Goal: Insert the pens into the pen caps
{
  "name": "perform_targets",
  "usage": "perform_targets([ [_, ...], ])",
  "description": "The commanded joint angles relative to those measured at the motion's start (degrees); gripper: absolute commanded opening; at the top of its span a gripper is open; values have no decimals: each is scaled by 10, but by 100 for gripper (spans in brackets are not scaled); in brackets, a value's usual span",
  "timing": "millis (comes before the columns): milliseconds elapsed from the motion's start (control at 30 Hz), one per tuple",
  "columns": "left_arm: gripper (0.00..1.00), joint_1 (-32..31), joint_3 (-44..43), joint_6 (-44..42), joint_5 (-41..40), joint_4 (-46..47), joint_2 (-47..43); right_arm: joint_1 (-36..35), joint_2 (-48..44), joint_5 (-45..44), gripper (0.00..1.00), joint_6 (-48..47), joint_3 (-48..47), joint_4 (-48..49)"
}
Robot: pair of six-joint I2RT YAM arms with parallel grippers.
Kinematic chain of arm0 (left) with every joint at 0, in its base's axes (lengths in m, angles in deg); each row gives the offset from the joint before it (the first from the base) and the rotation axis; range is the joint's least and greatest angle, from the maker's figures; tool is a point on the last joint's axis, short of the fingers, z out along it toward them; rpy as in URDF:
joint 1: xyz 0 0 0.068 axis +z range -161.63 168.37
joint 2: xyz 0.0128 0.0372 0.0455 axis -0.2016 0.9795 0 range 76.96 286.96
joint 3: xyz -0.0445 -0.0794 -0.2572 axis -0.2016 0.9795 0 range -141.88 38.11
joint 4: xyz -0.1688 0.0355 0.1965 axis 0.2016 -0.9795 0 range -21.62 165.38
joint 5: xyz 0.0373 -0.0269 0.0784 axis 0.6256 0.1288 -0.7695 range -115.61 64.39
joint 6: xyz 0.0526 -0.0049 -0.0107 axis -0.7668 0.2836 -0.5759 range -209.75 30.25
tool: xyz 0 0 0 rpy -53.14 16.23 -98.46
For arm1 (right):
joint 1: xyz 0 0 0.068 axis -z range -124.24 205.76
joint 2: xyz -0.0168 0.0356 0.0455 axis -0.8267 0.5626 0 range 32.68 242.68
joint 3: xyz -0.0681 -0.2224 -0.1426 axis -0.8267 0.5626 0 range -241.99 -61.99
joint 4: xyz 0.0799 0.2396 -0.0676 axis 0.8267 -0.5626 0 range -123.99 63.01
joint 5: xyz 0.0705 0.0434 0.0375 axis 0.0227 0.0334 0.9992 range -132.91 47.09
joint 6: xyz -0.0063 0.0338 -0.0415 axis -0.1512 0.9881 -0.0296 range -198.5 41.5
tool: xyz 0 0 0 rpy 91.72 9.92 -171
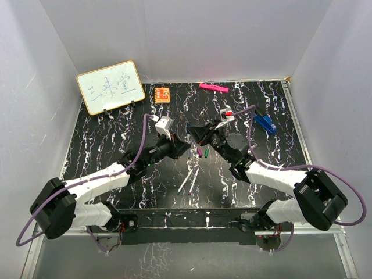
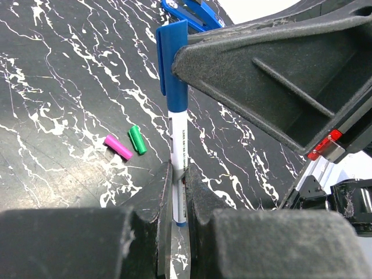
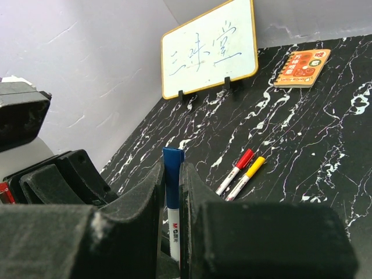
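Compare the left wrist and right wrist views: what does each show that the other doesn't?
Left wrist only: a magenta cap and a green cap lying loose on the table, a blue clip at the top edge, and the left fingers shut on the blue pen by its barrel.
Right wrist only: the whiteboard, an orange booklet, and a red pen and yellow pen lying side by side.
Both: the blue pen with its blue cap, which the right fingers pinch.

Robot lab cell: white booth walls [image 1: 186, 35], black marbled table [image 1: 99, 145], propped whiteboard [image 1: 110, 87].
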Motion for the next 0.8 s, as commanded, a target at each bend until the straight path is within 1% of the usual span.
perform_targets([
  [0,0,19,-39,-15,-56,139,-53,-42,21,34,0,-31,2,-132],
  [167,0,22,-33,-16,-77,149,-63,-62,18,16,0,-53,2,-147],
  [467,0,27,-30,-21,-104,170,-76,-72,15,26,0,-70,26,-118],
  [767,0,35,-50,-33,-92,190,-93,-77,41,17,0,-94,31,-134],
])
